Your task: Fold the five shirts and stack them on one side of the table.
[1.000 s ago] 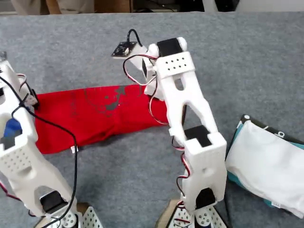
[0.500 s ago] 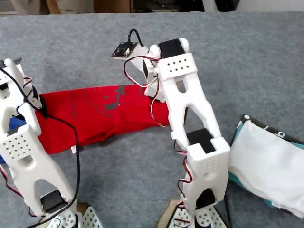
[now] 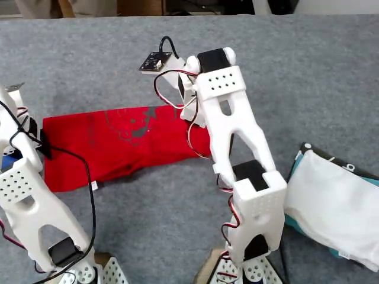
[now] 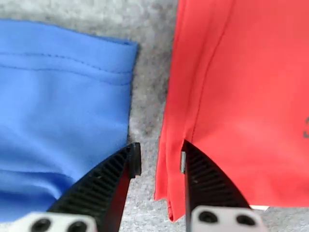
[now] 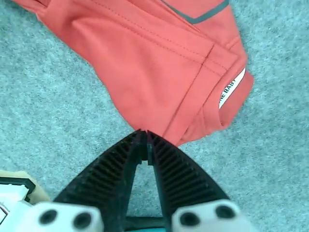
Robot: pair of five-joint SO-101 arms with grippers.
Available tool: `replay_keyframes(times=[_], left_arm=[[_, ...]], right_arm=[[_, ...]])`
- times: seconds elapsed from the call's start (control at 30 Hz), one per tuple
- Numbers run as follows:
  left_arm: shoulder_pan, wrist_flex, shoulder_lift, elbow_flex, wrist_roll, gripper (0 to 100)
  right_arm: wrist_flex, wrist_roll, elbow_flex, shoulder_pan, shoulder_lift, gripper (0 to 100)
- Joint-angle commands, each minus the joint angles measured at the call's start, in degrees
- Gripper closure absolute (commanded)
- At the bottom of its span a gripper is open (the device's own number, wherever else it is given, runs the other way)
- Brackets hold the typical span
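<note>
A red shirt (image 3: 118,145), folded into a long strip, lies across the middle of the grey table (image 3: 296,71). In the left wrist view my left gripper (image 4: 158,162) is open low over the red shirt's (image 4: 241,96) end edge. One finger is over the red cloth, the other over the gap beside a blue shirt (image 4: 58,121). My right gripper (image 5: 144,140) is shut at the collar end of the red shirt (image 5: 159,63), its tips at the cloth's edge with nothing visibly pinched. A white label (image 5: 231,87) shows at the collar.
A folded white shirt (image 3: 334,204) rests on a teal one (image 3: 290,220) at the table's right side. The blue shirt (image 3: 6,161) peeks out at the left edge under the left arm (image 3: 23,189). The right arm (image 3: 231,124) stands over the shirt's right end.
The left arm has shifted a little and turned its gripper, staying at the red shirt's left end. The right arm shifted slightly and then held still.
</note>
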Motion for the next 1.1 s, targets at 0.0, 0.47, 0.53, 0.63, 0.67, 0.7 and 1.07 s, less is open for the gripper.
replay_keyframes(times=[0.0, 0.47, 0.53, 0.63, 0.67, 0.7, 1.07], left_arm=[[1.67, 0.53, -0.75, 0.00, -0.18, 85], [2.20, -4.04, 4.62, 2.29, 3.16, 85], [2.20, -4.04, 4.70, 2.46, 3.16, 86], [2.37, -3.69, 4.70, 2.46, 3.25, 89], [2.55, -3.69, 4.79, 2.46, 3.25, 93], [2.64, -3.69, 4.79, 2.46, 3.25, 97], [5.36, -1.93, 2.07, 0.53, 7.38, 98]], right_arm=[[0.70, -0.53, 0.04, 0.75, -4.26, 99.5], [0.70, -0.35, 0.04, 0.75, -4.26, 99.5], [0.70, -0.35, 0.04, 0.75, -4.26, 99.5], [0.70, -0.35, 0.04, 0.75, -4.26, 99.5], [0.70, -0.35, 0.04, 0.75, -4.26, 99.5], [0.70, -0.35, 0.04, 0.75, -4.26, 99.5], [0.70, -1.93, -0.57, 2.42, -5.67, 99.5]])
